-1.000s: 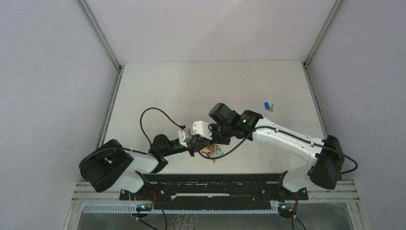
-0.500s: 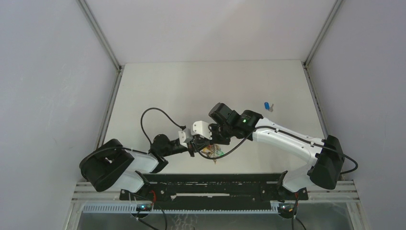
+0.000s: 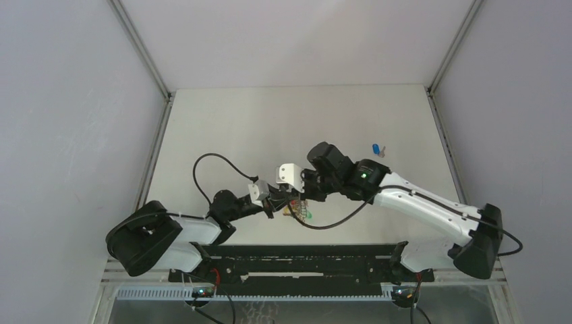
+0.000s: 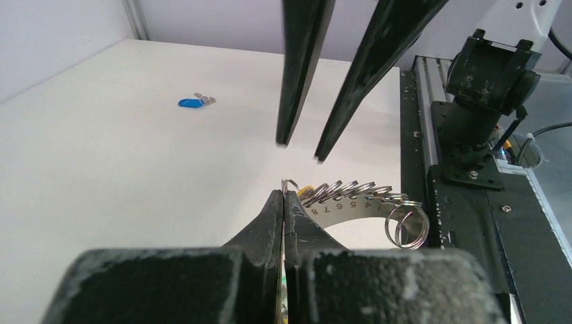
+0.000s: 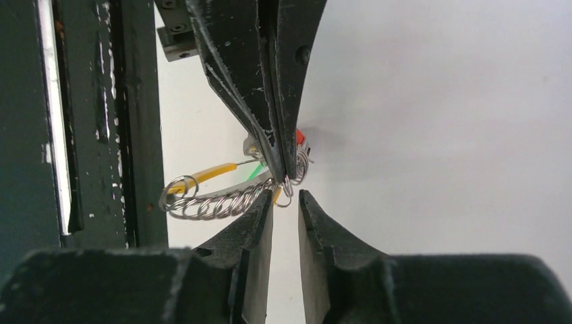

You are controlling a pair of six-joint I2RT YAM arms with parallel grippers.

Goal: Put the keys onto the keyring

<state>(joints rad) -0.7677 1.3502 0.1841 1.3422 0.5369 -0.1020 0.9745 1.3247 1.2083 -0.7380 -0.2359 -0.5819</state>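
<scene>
My left gripper (image 4: 284, 196) is shut on the keyring (image 4: 351, 196), a curved silver strip carrying a row of small rings. It holds the keyring well above the table near the front rail. Yellow, green and red caps of the bunch show in the right wrist view by the keyring (image 5: 216, 199). My right gripper (image 5: 285, 199) is open, its tips on either side of the end ring and holding nothing. In the top view the two grippers, left (image 3: 278, 202) and right (image 3: 301, 194), meet over the keyring (image 3: 297, 212). The blue key (image 3: 376, 148) lies alone at the far right and also shows in the left wrist view (image 4: 191, 102).
The black front rail (image 3: 297, 260) runs along the near edge, right beside the keyring (image 4: 472, 169). White enclosure walls stand on the left, right and back. The left arm's cable (image 3: 216, 162) loops over the table.
My right arm has shifted to the right, its wrist now farther from the left gripper. The left gripper still holds the keyring in about the same place.
</scene>
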